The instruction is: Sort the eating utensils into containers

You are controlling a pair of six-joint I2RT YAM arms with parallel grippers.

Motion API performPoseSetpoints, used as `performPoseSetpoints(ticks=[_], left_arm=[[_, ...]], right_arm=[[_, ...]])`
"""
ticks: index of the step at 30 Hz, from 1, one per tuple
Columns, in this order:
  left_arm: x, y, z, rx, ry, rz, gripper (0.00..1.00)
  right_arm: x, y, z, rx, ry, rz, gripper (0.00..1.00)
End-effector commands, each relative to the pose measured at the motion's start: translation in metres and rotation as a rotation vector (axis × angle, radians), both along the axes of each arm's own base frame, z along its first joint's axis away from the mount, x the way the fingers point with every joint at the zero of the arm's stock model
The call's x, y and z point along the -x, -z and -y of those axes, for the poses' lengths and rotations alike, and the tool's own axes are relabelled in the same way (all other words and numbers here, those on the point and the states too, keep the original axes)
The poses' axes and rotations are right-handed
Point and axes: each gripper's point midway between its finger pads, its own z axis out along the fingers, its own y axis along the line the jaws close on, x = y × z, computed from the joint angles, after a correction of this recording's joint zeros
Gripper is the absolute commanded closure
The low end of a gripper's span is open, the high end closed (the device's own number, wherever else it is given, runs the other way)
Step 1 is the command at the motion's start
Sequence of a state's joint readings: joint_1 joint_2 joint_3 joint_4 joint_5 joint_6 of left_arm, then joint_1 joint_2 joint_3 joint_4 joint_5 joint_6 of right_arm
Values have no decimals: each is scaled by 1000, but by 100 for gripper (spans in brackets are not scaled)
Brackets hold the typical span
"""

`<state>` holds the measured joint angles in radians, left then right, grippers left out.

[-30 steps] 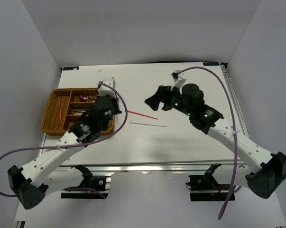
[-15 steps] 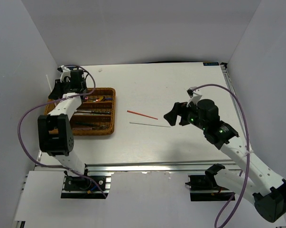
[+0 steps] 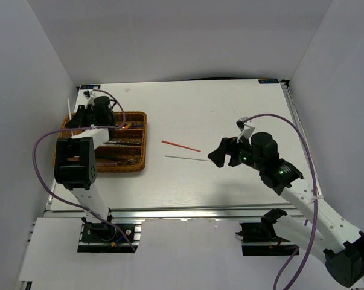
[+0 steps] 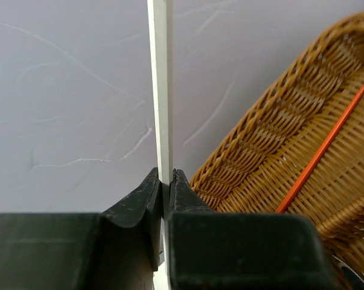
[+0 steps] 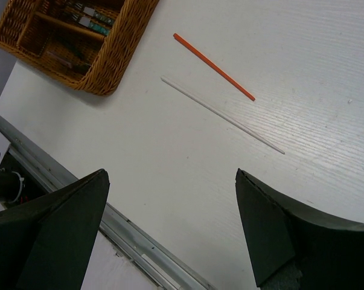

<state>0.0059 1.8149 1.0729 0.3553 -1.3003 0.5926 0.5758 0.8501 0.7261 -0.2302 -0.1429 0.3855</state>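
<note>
My left gripper (image 3: 73, 118) hangs over the far left corner of the brown wicker tray (image 3: 142, 145), shut on a thin silver-white chopstick (image 3: 69, 107) that stands upright. In the left wrist view the chopstick (image 4: 160, 90) runs straight up from the pinched jaws (image 4: 166, 181), beside the tray's rim (image 4: 260, 145); a red chopstick (image 4: 323, 148) lies in the tray. On the table lie a red chopstick (image 3: 182, 145) and a silver chopstick (image 3: 191, 159). My right gripper (image 3: 217, 155) hovers open just right of them, nothing between its fingers (image 5: 171, 175). Both chopsticks show ahead of it: red (image 5: 213, 66), silver (image 5: 221, 115).
Several dark and gold utensils (image 3: 118, 143) lie in the tray's slots, also seen in the right wrist view (image 5: 85, 18). The table's metal front rail (image 5: 139, 241) runs under the right forearm. White walls close in the left, back and right sides.
The left arm has folded back from over the tray to its far left corner, holding the chopstick upright. The right gripper has moved nearer and lower, toward the silver chopstick's right end.
</note>
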Motion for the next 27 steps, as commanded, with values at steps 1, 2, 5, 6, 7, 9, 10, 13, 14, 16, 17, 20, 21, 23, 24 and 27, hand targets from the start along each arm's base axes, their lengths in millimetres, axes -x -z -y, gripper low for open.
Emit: performPoseSetpoints(ticks=[1,2,5,6,7,9,10,13,14,16,17,20,21,23,24,27], left_arm=[[1,13,-12,6,4,-27,100],[2,21,-16,19,-5,-19,100],[7,38,-25,59,-7,-26,100],[7,45,-25,80,8,-43,100],[7,51,-26,102,12,-32,99],[6,60,-26,123,22,-54,98],[0,66,-25,143,45,-58,95],[-3,86,-22,194,48,-83,90],[-4,91,-21,206,51,-85,89],[-3,94,-22,210,51,-85,85],[-4,96,-20,222,56,-73,77],[-4,92,-20,222,55,-55,59],[-7,88,-20,222,56,-40,57],[-12,74,-20,221,52,2,53],[-17,65,-21,220,48,27,44],[-28,40,-20,239,50,99,28]], right_arm=[[2,-12,-2,-38,-20,45,11],[2,-12,-2,-37,-17,46,11],[2,-9,0,-31,-12,43,11],[3,-9,0,-30,-13,41,11],[2,-8,0,-31,-11,41,11],[2,-8,-1,-36,-9,40,11],[2,-7,-1,-37,-10,39,11],[1,-6,-2,-43,-7,33,11],[0,-4,-3,-42,-8,23,11],[1,-4,-5,-46,-16,20,11],[1,-5,-5,-46,-16,20,11],[1,-7,-5,-48,-18,23,11],[1,-8,-5,-48,-18,23,11],[2,-7,-5,-47,-19,20,11],[2,-9,-5,-48,-19,21,11],[3,-9,-5,-41,-25,9,11]])
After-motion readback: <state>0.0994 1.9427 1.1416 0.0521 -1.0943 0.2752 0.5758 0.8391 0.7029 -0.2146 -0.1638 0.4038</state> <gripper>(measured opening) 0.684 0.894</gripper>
